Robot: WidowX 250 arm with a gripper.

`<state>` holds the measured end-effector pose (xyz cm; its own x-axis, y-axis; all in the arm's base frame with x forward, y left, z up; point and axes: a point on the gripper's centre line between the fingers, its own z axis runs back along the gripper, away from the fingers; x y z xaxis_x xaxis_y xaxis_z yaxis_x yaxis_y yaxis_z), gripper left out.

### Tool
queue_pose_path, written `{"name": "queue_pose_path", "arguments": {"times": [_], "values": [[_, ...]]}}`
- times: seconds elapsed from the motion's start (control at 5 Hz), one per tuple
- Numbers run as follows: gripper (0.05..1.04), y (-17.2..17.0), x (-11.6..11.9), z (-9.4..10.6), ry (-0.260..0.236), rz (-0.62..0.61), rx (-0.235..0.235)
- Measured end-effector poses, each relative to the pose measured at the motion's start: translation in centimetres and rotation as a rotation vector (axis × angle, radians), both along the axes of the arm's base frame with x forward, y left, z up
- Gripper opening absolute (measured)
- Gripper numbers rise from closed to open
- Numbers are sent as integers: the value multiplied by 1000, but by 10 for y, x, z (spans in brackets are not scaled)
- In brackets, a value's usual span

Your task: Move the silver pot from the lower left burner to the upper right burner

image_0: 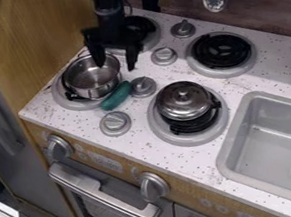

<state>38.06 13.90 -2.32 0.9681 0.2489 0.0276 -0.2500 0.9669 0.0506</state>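
Pot (97, 91) sits with its rim between spread fingers (131, 60).

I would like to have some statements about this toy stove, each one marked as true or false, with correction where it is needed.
1. The silver pot has no lid on it. True.
2. The silver pot stands on the upper right burner. False: it stands on the lower left burner.
3. The end effector is open. True.
4. The teal toy vegetable lies in the sink. False: it lies on the countertop, beside the silver pot.
5. A lidded pot is on the lower right burner. True.
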Motion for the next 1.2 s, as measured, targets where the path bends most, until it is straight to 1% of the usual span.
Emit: {"name": "queue_pose_path", "arguments": {"times": [0.2, 0.4, 0.6, 0.8, 1.0, 1.2], "values": [[951, 2, 1, -19, 39, 22, -21], [701, 3, 2, -26, 31, 44, -34], [416, 6, 6, -23, 18, 37, -16], [177, 8, 7, -22, 20, 21, 3], [84, 5, 6, -22, 23, -12, 21], [70, 4, 3, -14, 12, -67, 46]]}}
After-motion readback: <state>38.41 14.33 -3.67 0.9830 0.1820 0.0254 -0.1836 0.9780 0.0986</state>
